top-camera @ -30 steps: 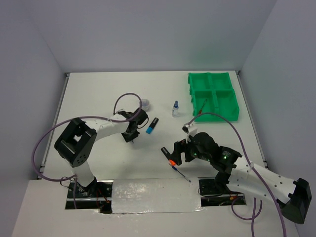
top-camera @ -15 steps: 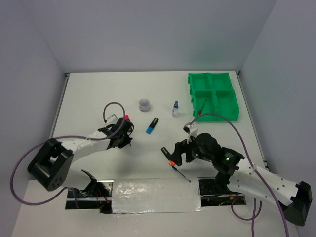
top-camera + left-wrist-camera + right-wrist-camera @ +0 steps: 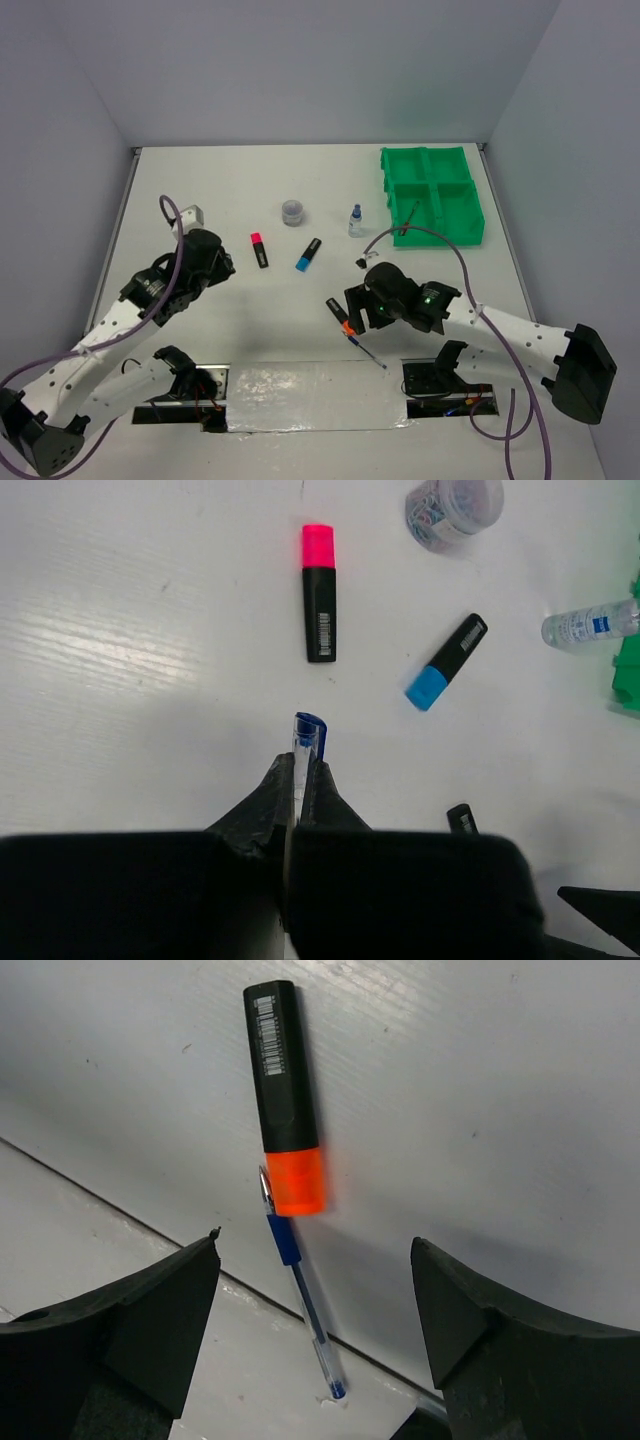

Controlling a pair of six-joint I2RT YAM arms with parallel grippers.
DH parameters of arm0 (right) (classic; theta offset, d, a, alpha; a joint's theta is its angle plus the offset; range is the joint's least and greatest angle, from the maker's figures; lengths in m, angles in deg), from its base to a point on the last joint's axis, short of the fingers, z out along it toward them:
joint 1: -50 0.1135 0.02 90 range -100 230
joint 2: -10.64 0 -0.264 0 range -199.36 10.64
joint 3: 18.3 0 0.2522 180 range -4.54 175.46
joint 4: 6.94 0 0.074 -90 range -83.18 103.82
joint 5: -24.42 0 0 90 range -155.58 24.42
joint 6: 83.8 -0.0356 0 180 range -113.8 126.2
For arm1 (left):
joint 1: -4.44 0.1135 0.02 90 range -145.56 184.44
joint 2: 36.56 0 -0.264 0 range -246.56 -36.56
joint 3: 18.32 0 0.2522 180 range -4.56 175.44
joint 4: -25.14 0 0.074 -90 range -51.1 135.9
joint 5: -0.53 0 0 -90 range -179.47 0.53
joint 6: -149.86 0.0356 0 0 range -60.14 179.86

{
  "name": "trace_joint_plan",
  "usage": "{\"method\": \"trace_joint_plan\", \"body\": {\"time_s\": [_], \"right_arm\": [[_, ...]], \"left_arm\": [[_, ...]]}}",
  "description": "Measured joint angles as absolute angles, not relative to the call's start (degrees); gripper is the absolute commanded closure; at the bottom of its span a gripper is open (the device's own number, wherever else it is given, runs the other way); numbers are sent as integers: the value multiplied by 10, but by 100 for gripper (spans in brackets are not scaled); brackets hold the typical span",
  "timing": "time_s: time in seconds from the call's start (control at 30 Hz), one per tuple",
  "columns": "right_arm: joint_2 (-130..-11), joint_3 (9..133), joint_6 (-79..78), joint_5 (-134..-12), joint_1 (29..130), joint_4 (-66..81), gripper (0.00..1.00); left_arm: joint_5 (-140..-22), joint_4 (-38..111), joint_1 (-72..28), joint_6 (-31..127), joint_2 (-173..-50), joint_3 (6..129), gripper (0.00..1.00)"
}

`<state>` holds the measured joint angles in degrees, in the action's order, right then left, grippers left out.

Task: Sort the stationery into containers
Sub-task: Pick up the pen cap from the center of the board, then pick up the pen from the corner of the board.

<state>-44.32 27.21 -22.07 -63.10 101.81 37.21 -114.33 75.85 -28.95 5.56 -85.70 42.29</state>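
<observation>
The green four-compartment tray (image 3: 432, 195) sits at the far right, and a thin pen (image 3: 408, 218) leans in its near left compartment. My left gripper (image 3: 220, 262) is shut on a clear pen with a blue cap (image 3: 305, 730), held above the table. Ahead of it lie the pink highlighter (image 3: 319, 605), the blue highlighter (image 3: 447, 662), the round tub (image 3: 455, 505) and the blue-capped bottle (image 3: 590, 625). My right gripper (image 3: 315, 1245) is open above the orange highlighter (image 3: 285, 1110) and a blue pen (image 3: 300, 1290), one finger on each side of them.
The orange highlighter (image 3: 343, 318) and blue pen (image 3: 366, 351) lie close to the table's near edge, the pen reaching onto the lower front panel (image 3: 300, 395). Purple cables (image 3: 440, 235) loop over both arms. White walls enclose the table.
My left arm has swung back to the left and up with the pen, uncovering the tub and pink highlighter. My right gripper has come down slightly over the orange highlighter.
</observation>
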Motion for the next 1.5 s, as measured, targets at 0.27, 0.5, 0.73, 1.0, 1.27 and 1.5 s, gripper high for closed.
{"method": "trace_joint_plan", "body": {"time_s": [0.27, 0.5, 0.73, 1.0, 1.27, 1.5], "right_arm": [[-517, 310, -227, -625, 1118, 397, 18], [-585, 310, -245, -610, 1156, 407, 31], [-623, 310, -259, -602, 1166, 407, 42], [-653, 316, -261, -571, 1196, 413, 63], [-675, 324, -271, -559, 1217, 412, 100], [-661, 328, -271, -568, 1238, 402, 100]], "left_arm": [[-1147, 801, -280, 150, -794, 458, 100], [-1147, 807, -279, 203, -749, 460, 100], [-1139, 807, -279, 222, -737, 459, 100], [-1137, 807, -279, 224, -735, 458, 100], [-1141, 810, -279, 221, -733, 458, 100], [-1138, 825, -279, 204, -714, 471, 100]]}}
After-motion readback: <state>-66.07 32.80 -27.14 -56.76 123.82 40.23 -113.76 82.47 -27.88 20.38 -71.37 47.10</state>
